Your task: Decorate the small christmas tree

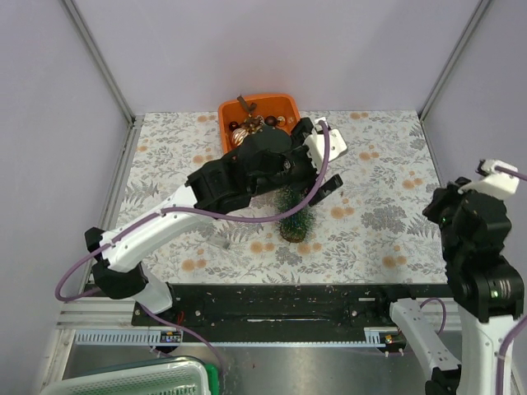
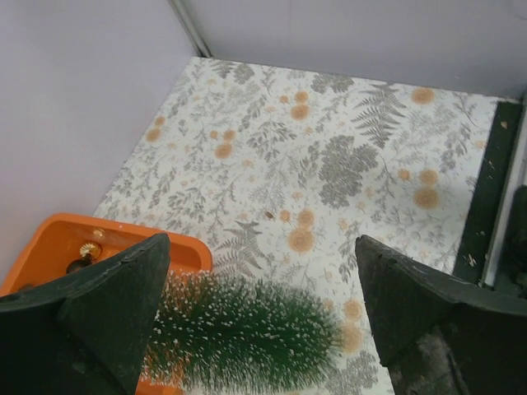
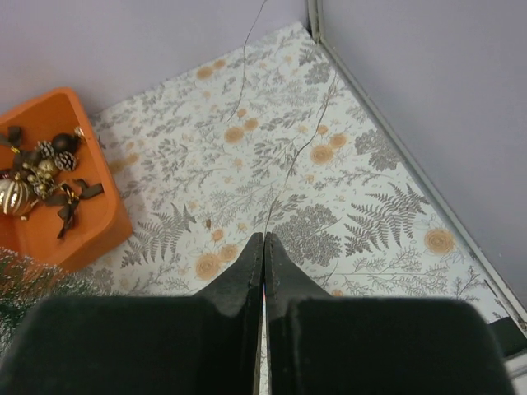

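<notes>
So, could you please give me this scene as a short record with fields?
tree: lying on the cloth beside the tray, no ornaments visible on it
tray: orange, holding a gold ball, pine cones, dark bows
left pincer: open, above the tree, holding nothing
right pincer: shut, empty, off to the right

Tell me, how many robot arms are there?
2. The black-and-white left robot arm stretches over the table, open left gripper near the small dark green bottle-brush christmas tree. The black-and-white right robot arm stands folded at the right edge, right gripper shut.
</notes>
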Tool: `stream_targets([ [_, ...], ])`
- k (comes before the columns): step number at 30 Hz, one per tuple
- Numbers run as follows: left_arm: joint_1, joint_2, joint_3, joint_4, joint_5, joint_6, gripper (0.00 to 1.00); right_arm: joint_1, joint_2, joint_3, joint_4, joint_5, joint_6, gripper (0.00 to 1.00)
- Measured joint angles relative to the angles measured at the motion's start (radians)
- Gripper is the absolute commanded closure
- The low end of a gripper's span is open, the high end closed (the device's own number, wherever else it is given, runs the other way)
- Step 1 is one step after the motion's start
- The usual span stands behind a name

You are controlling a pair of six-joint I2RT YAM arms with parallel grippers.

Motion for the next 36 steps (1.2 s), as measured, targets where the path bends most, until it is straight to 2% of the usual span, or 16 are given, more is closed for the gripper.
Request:
stream_targets([
  [5,-0.003,0.027,-0.050,0.164,-0.103,0.014,0.01,0.002,-0.114,0.043,-0.040,0.056,-0.026,1.00],
  [10,-0.003,0.165,0.006,0.232,-0.135,0.030,0.01,0.002,-0.157,0.069,-0.093,0.089,-0.036,1.00],
  [16,-0.005,0.299,0.039,0.211,-0.083,0.030,0.01,0.002,-0.158,0.092,-0.164,0.092,-0.045,1.00],
  [28,-0.031,0.336,0.053,0.275,0.061,0.047,0.01,0.026,-0.200,0.193,-0.231,0.057,-0.037,1.00],
  [32,-0.031,0.370,0.055,0.335,0.112,0.049,0.01,0.030,-0.217,0.195,-0.253,0.005,-0.022,1.00],
  [36,-0.039,0.407,0.031,0.473,0.063,0.073,0.01,0.031,-0.233,0.206,-0.281,-0.038,-0.012,1.00],
])
